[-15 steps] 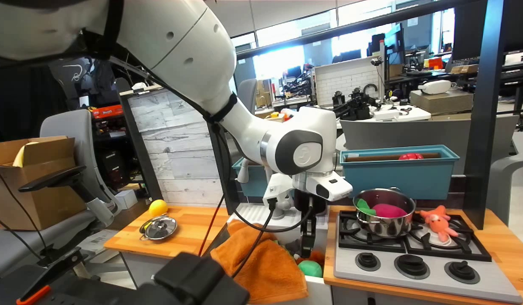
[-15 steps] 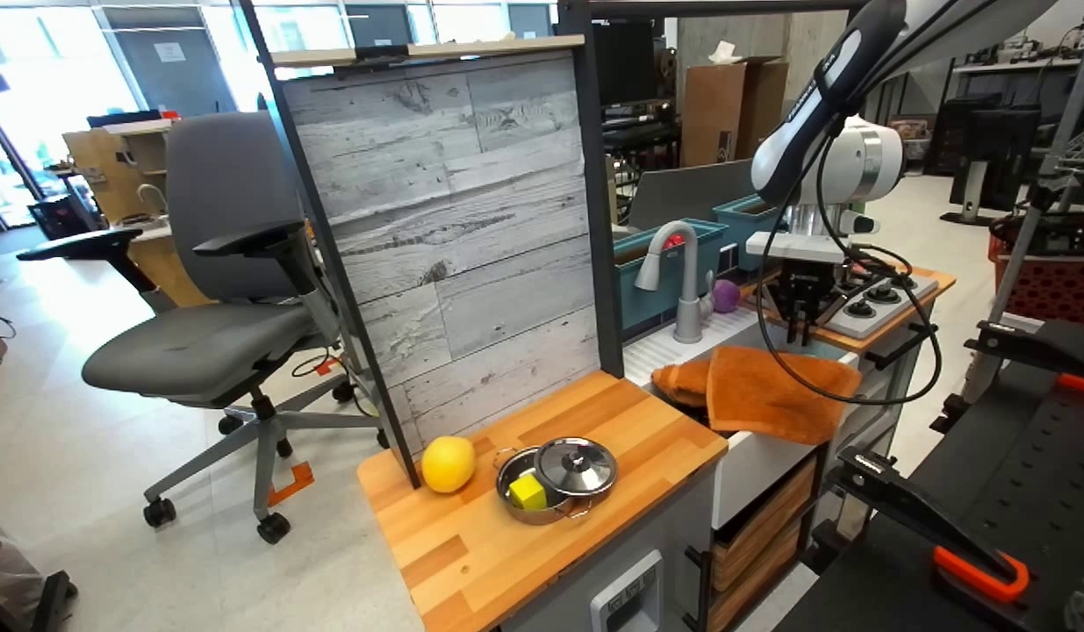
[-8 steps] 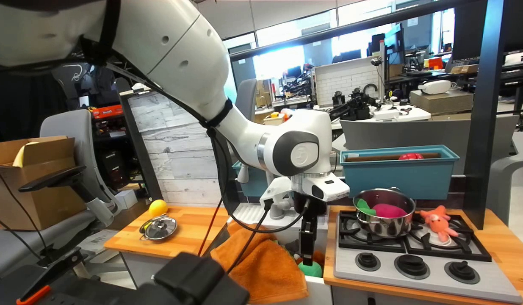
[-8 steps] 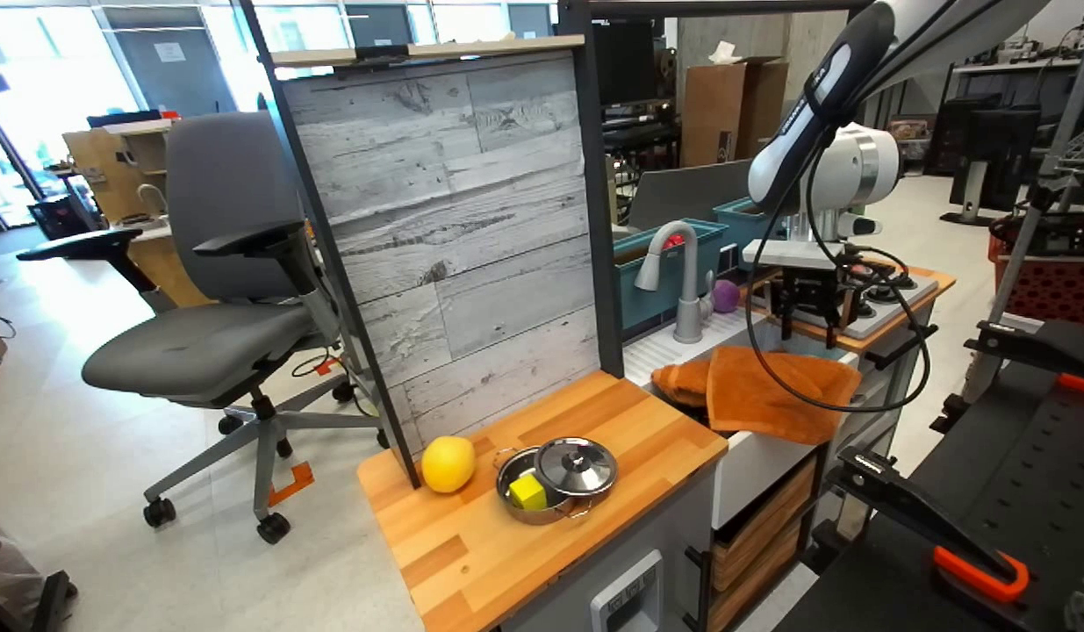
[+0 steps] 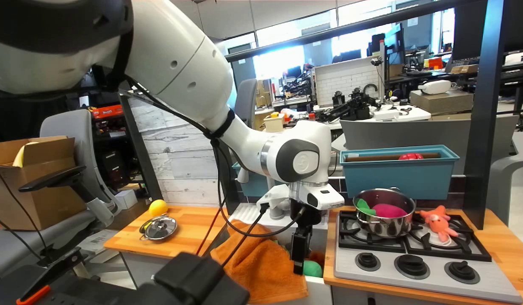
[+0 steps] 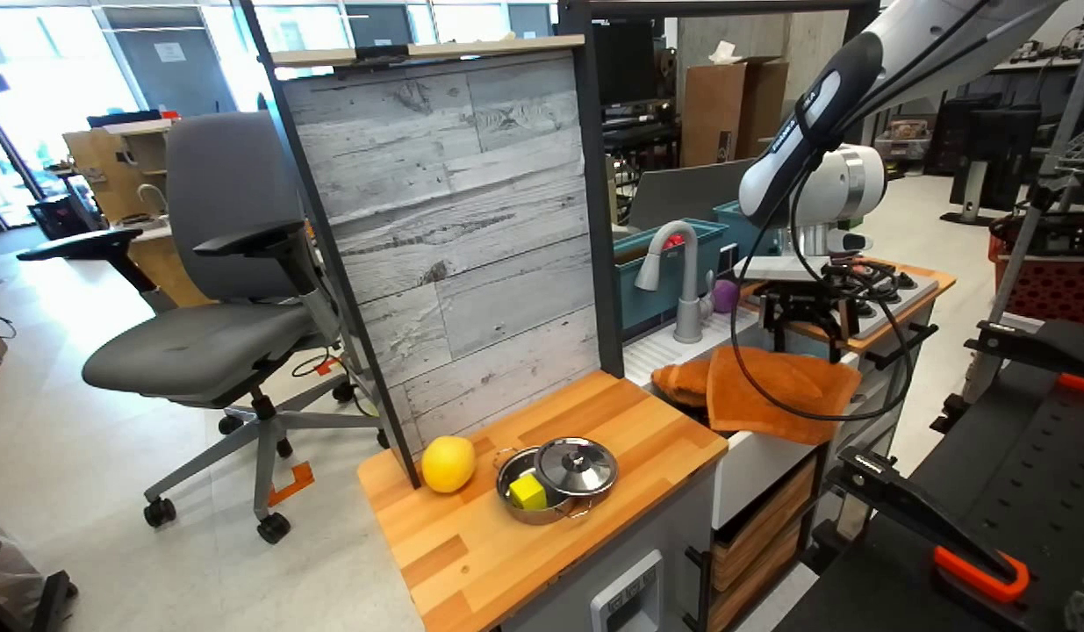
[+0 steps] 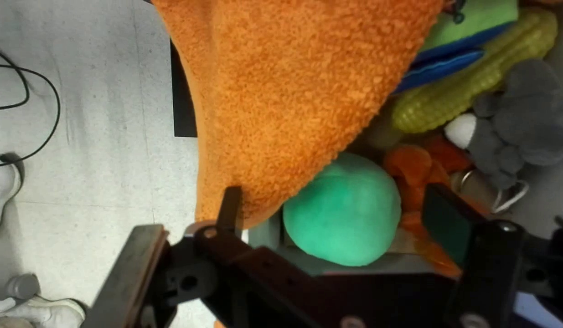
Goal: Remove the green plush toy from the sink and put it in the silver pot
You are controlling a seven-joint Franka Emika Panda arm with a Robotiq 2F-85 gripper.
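Note:
The green plush toy (image 7: 343, 209) lies in the sink (image 5: 315, 292), partly covered by the edge of an orange cloth (image 7: 299, 91). An exterior view also shows the green plush toy (image 5: 313, 269) near the sink's front wall; the cloth blocks it elsewhere. My gripper (image 7: 334, 196) points down above it, open wide, one finger on each side of the toy and apart from it in the wrist view. In an exterior view the gripper (image 6: 807, 349) hangs over the cloth. On the stove stands the silver pot (image 5: 386, 228), holding a pink and a green thing.
Around the toy lie an orange thing (image 7: 409, 166), a grey plush (image 7: 532, 114) and a yellow corn (image 7: 472, 86). An orange toy (image 5: 441, 224) sits beside the pot. Behind are a teal bin (image 5: 399, 180) and the faucet (image 6: 689, 281). A small lidded pot (image 6: 542, 509) stands on the counter.
My gripper has come down toward the sink and shifted slightly to the left in an exterior view. Its fingers have spread from close together to wide apart. The toys and pot have not moved.

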